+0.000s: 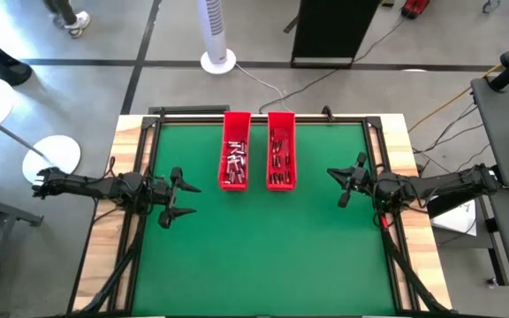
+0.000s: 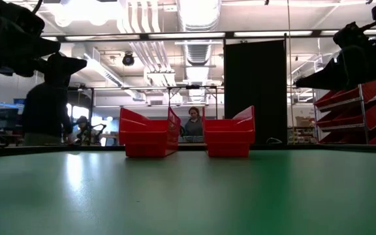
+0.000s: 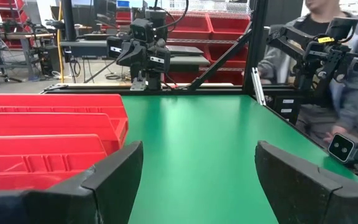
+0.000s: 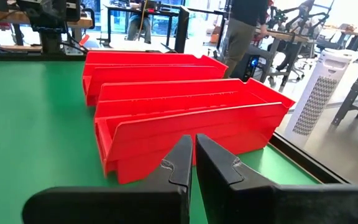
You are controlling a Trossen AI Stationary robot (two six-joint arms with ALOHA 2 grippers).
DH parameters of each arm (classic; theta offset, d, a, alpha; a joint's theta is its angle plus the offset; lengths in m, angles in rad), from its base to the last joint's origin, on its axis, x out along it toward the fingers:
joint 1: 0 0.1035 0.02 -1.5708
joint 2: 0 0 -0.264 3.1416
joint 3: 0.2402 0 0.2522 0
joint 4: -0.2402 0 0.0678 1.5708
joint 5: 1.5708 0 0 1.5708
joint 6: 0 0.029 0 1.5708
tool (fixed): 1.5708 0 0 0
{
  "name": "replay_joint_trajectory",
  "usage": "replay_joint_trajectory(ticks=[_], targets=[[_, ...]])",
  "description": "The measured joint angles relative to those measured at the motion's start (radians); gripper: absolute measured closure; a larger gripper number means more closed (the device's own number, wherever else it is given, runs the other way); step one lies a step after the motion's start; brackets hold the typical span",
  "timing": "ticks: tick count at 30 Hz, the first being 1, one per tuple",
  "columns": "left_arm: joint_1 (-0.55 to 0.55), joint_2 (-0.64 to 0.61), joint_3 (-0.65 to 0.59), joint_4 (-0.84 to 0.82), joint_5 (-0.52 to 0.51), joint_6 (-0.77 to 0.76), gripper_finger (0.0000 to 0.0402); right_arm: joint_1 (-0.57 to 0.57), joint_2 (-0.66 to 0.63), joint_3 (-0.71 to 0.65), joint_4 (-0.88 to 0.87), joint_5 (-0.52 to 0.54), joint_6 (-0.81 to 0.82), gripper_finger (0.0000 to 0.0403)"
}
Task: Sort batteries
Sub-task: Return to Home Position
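While tiny silvery batteries (image 1: 235,161) litter a red tray (image 1: 237,116) — left end effector (image 3: 197,149) gapes, right end effector (image 4: 193,139) closed.

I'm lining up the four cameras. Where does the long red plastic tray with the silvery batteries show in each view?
High view: the long red plastic tray, left of the pair, silvery batteries inside.
Low view: the left tray.
Left wrist view: the nearer tray, contents hidden.
Right wrist view: the farther tray, behind the second red tray.
Shared landmark: that second red tray, alongside in all four views.
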Motion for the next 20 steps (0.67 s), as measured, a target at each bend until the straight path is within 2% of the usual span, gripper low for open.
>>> replay_joint_trajectory(ticks=[20], targets=[[0.0,0.0,0.0,0.0,0.0,0.0,0.0115,0.0,0.0,0.0,0.0,0.0,0.0,0.039]])
